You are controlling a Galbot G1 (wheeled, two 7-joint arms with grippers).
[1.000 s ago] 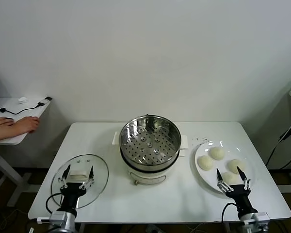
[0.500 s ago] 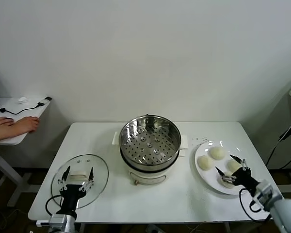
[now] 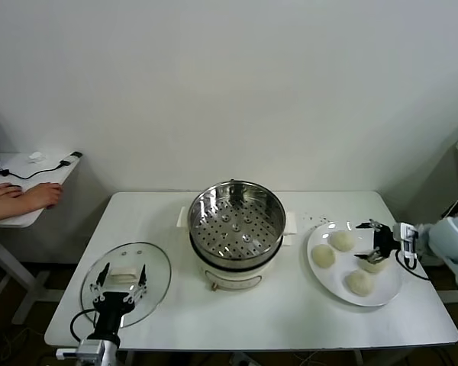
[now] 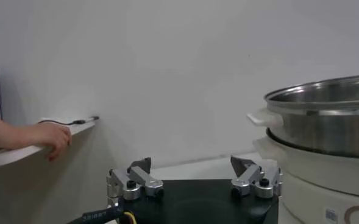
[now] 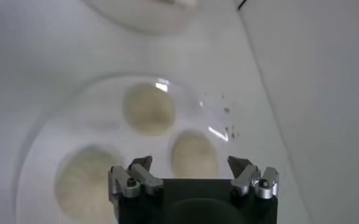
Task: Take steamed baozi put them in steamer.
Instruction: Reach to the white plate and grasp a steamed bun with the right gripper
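Observation:
The steamer (image 3: 237,221), a shiny steel pot with a perforated tray, stands mid-table with nothing in it; its rim also shows in the left wrist view (image 4: 325,122). Several steamed baozi lie on a white plate (image 3: 332,284) to its right, among them one at the back (image 3: 342,241), one on the left (image 3: 323,255) and one at the front (image 3: 359,283). My right gripper (image 3: 364,242) reaches in from the right, open, low over the plate, a baozi (image 5: 194,154) below its spread fingers (image 5: 190,164). My left gripper (image 3: 122,278) waits open over the glass lid.
A round glass lid (image 3: 156,267) with a white handle lies at the table's front left. A person's hand (image 3: 23,197) rests on a side table at the far left, with a cable beside it. The table's right edge is close to the plate.
My right arm has swung from the table's front edge round to the right side, and its gripper now points in over the plate. The left arm has not moved.

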